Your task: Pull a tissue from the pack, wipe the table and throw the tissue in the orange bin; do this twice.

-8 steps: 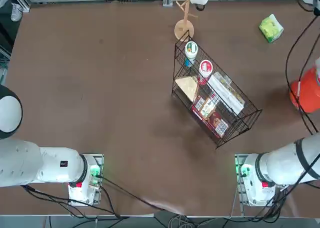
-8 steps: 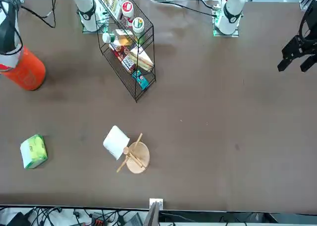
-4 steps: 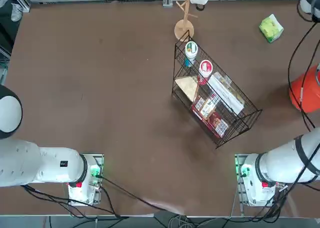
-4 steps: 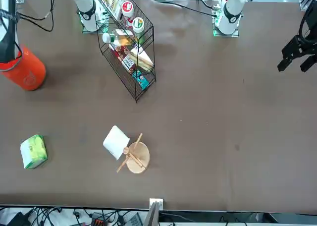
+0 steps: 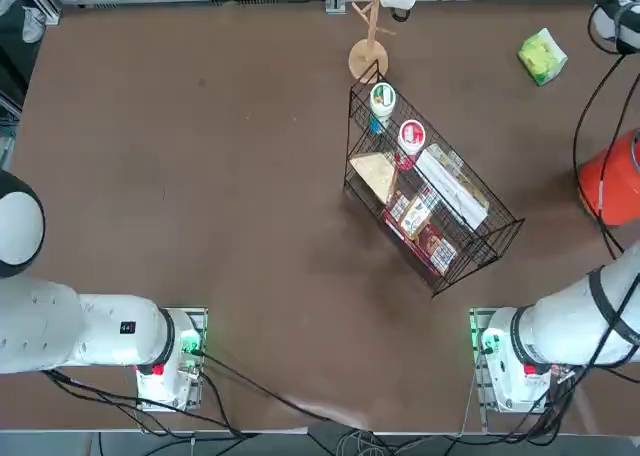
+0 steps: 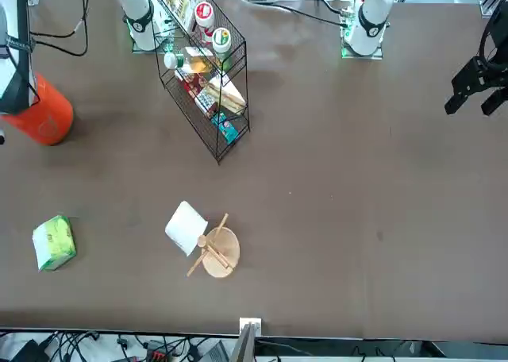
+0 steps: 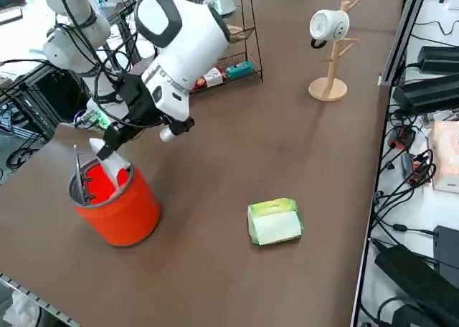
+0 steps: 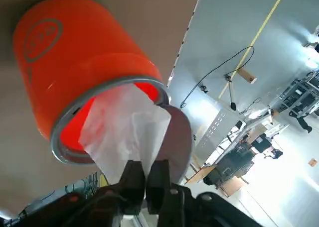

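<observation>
The orange bin (image 7: 118, 209) stands near the table's right edge, also seen in the top view (image 5: 612, 184) and front view (image 6: 44, 116). My right gripper (image 7: 106, 150) hangs just above its rim, shut on a white tissue (image 8: 124, 135) that droops into the bin's mouth (image 8: 107, 107). The wrist view shows the fingers (image 8: 133, 179) pinched close together on the tissue's upper end. The lime-green pack (image 7: 273, 222) lies flat on the dark-brown table (image 5: 200, 176), apart from the bin, toward the far right corner (image 5: 542, 56).
A black wire basket (image 5: 430, 191) holding boxes and tubs stands mid-table. A wooden mug tree with a white mug (image 7: 330, 54) stands at the far edge. Cables and equipment lie beyond the far edge. The bin sits close to the table's edge.
My right arm over the orange bin has moved slightly lower. The pack, basket and mug tree have not moved.
</observation>
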Robot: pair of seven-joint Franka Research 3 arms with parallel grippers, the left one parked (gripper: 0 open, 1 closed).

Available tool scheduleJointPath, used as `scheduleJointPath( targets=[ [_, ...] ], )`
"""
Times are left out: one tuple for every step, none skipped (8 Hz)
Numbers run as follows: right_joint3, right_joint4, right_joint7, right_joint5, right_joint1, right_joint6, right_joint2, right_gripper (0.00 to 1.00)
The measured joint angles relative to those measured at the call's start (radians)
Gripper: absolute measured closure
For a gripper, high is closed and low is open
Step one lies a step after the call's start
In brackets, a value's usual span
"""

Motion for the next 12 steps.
scheduleJointPath(
  targets=[
    [0.0,-0.005,0.0,0.008,-0.004,0.003,0.006,0.9],
    [0.0,-0.011,0.0,0.022,-0.011,0.011,0.01,0.89],
    [0.0,-0.018,0.0,0.027,-0.019,0.024,0.013,0.71],
    [0.0,-0.024,-0.005,0.028,-0.029,0.039,0.015,0.52],
    [0.0,-0.025,-0.02,0.033,-0.038,0.049,0.015,0.34],
    [0.0,-0.024,-0.048,0.063,-0.042,0.058,0.014,0.13],
    [0.0,-0.021,-0.082,0.095,-0.047,0.065,0.012,0.01],
    [0.0,-0.017,-0.104,0.105,-0.053,0.068,0.011,0.0],
    [0.0,-0.013,-0.115,0.107,-0.057,0.069,0.011,0.0],
    [0.003,0.003,-0.131,0.108,-0.056,0.068,0.009,0.0],
    [0.008,0.042,-0.161,0.131,-0.047,0.064,0.005,0.0],
    [0.011,0.099,-0.191,0.188,-0.032,0.048,-0.003,0.0]
  ],
)
